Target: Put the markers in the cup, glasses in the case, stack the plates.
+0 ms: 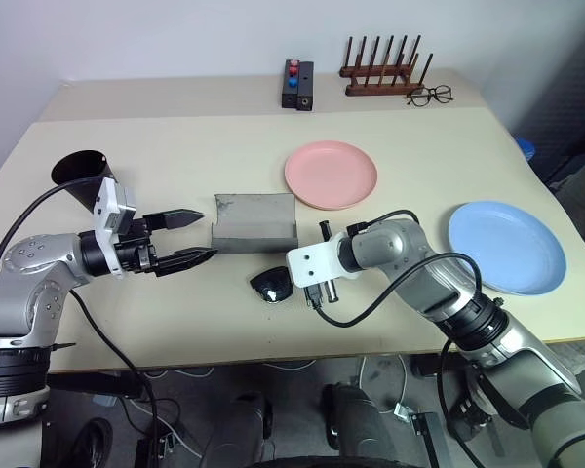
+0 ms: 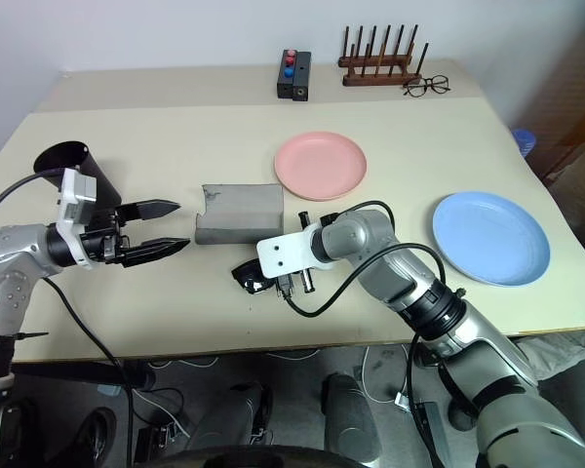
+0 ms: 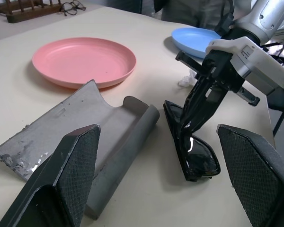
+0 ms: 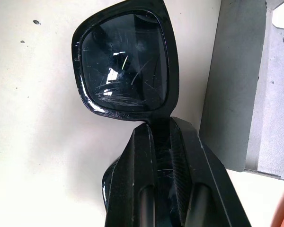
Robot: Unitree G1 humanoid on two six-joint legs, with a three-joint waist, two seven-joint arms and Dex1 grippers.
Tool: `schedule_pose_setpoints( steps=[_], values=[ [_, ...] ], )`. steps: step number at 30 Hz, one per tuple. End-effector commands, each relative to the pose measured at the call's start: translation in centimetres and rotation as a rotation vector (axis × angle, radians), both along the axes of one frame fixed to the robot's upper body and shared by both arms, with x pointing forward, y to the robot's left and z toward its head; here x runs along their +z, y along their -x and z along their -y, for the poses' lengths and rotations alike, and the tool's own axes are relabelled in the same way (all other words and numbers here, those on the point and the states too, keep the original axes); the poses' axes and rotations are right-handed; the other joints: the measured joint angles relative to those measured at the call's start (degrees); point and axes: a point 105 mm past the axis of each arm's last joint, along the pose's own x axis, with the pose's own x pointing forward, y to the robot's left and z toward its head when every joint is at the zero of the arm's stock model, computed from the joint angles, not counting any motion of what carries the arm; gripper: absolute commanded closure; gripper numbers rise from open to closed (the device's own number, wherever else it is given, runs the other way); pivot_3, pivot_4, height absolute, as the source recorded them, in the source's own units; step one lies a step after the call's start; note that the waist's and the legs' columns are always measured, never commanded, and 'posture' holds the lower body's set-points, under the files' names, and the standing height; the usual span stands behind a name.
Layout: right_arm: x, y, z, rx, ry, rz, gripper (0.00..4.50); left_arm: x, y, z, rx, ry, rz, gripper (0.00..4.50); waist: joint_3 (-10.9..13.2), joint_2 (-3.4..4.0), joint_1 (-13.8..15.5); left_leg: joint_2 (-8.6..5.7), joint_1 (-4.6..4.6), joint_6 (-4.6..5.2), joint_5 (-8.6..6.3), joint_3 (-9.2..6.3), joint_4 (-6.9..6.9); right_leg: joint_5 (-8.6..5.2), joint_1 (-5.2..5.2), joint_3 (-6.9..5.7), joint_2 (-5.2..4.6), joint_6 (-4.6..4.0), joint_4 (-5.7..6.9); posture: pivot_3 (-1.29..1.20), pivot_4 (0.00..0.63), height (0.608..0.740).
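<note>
The black glasses (image 1: 270, 286) lie on the table just in front of the grey case (image 1: 254, 222), whose flap lid lies open. My right gripper (image 4: 158, 125) is shut on the glasses' frame beside one dark lens (image 4: 125, 61), angled down onto it. My left gripper (image 1: 197, 236) hovers open to the left of the case with nothing between its fingers. The black cup (image 1: 83, 175) stands behind the left arm. The pink plate (image 1: 331, 174) sits behind the case, and the blue plate (image 1: 507, 244) lies apart at the right. The markers are out of view.
Along the table's far edge are a black box with red and blue knobs (image 1: 296, 84), a wooden peg rack (image 1: 382, 70) and wire-rimmed spectacles (image 1: 430, 95). A black cable loops off my right wrist near the table's front edge (image 1: 302, 353).
</note>
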Motion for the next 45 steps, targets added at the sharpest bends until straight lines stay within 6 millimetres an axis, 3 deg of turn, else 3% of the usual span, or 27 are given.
schedule_pose_setpoints(
  steps=[1, 5, 14, 18, 24, 31, 34, 41, 45],
  values=[
    [0.9, 0.2, -0.2, 0.006, -0.028, -0.002, 4.47, 1.3, 0.0, 0.0, -0.004, 0.001, 0.047, 0.41, 0.00, 0.00, 0.06, 0.00, 0.00, 0.00, 0.00, 0.00, 0.00, 0.00, 0.00, 0.00, 0.00, 0.00, 0.00, 0.00, 0.150, 0.740],
    [1.6, 0.5, 0.1, 0.003, -0.043, -0.015, 4.47, 1.4, 0.0, -0.1, -0.005, 0.007, 0.046, 0.41, 0.01, 0.01, 0.12, -0.01, -0.02, 0.01, -0.01, 0.00, 0.00, 0.00, 0.00, 0.00, -0.01, 0.00, -0.02, 0.00, 0.150, 0.740],
    [5.9, 2.9, 0.1, 0.030, -0.225, -0.189, 4.47, 2.1, -0.2, -0.9, 0.016, 0.010, 0.066, 0.41, 0.02, 0.03, 0.11, 0.00, -0.07, 0.06, -0.03, -0.02, -0.03, 0.00, -0.04, 0.00, -0.01, 0.00, -0.06, 0.00, 0.150, 0.740],
    [7.9, 1.7, 0.2, -0.002, -0.359, -0.207, 4.47, 4.1, -1.2, -3.5, 0.118, 0.018, 0.110, 0.41, 0.03, 0.01, 0.10, 0.00, -0.08, 0.07, -0.04, -0.03, -0.02, 0.01, -0.05, -0.03, -0.01, -0.02, -0.06, 0.00, 0.150, 0.740],
    [13.0, -1.5, -0.3, -0.090, -0.615, -0.106, 4.47, 4.6, -0.6, -3.8, 0.122, 0.055, 0.109, 0.41, 0.09, 0.11, 0.02, 0.01, -0.11, 0.01, -0.01, 0.00, -0.10, 0.02, -0.13, 0.00, -0.02, -0.03, -0.06, 0.00, 0.150, 0.740],
    [16.8, -4.4, -1.9, -0.160, -0.770, 0.051, 4.47, 4.1, 0.5, -4.5, 0.153, 0.067, 0.096, 0.41, 0.10, 0.13, -0.19, 0.02, -0.19, -0.08, 0.04, 0.03, -0.12, 0.02, -0.25, 0.03, -0.06, -0.04, -0.05, 0.00, 0.150, 0.740],
    [16.3, -5.6, -3.5, -0.207, -0.797, 0.042, 4.47, 3.9, 0.7, -4.6, 0.165, 0.064, 0.093, 0.41, 0.10, 0.13, -0.24, 0.04, -0.18, -0.22, 0.12, 0.02, -0.14, 0.04, -0.30, 0.04, -0.04, -0.06, -0.01, 0.00, 0.150, 0.740],
    [12.6, -7.4, -5.8, -0.313, -0.733, 0.001, 4.47, 4.0, 1.0, -4.5, 0.179, 0.061, 0.096, 0.41, 0.10, 0.13, -0.15, 0.02, -0.27, -0.26, 0.15, 0.03, -0.15, 0.04, -0.35, 0.03, -0.01, -0.07, -0.04, 0.00, 0.150, 0.740],
    [11.2, -7.4, -7.2, -0.351, -0.692, -0.051, 4.47, 3.9, 1.2, -4.7, 0.189, 0.056, 0.092, 0.41, 0.11, 0.15, -0.30, 0.03, -0.30, -0.29, 0.16, 0.03, -0.16, 0.04, -0.41, 0.03, 0.00, -0.07, -0.02, 0.00, 0.150, 0.740]
  ],
)
